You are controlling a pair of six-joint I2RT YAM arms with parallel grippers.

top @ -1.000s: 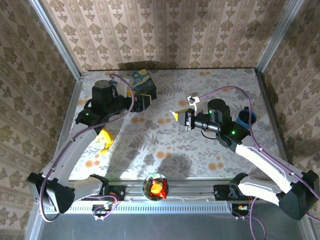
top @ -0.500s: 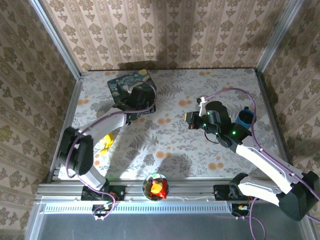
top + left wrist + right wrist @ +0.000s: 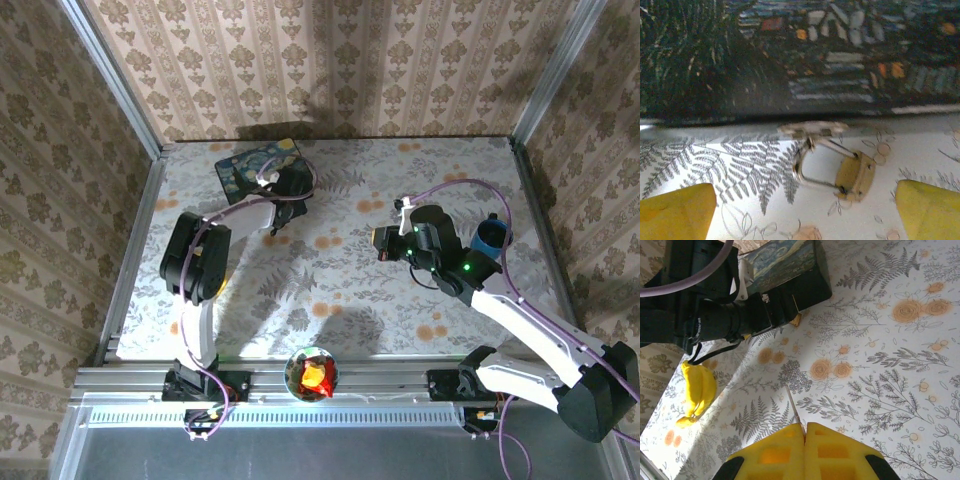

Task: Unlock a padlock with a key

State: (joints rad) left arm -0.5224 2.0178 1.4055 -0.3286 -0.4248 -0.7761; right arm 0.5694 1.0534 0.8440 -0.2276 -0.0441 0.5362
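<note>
A tiny brass padlock (image 3: 855,175) lies on the flowered table, its thin pale shackle (image 3: 801,165) hooked through the metal hasp (image 3: 812,129) at the front of the dark blue painted box (image 3: 800,55). My left gripper (image 3: 802,212) is open, its yellow fingertips (image 3: 676,210) spread wide on either side just short of the lock. In the top view the left gripper (image 3: 283,210) sits at the box's (image 3: 250,165) front. My right gripper (image 3: 805,430) is shut on a thin silver key (image 3: 794,407), its blade pointing toward the box (image 3: 785,257). It hovers mid-table, right of the lock (image 3: 383,241).
A small dark blue cup (image 3: 492,238) stands at the right edge. A yellow banana toy (image 3: 699,387) lies at the left beside the left arm (image 3: 195,260). A bowl (image 3: 312,374) with red and yellow contents sits on the front rail. Patterned walls enclose the table.
The left arm has dropped from a raised elbow to a low stretch toward the box, its gripper staying at the box's front. The right gripper shifted slightly right with the key.
</note>
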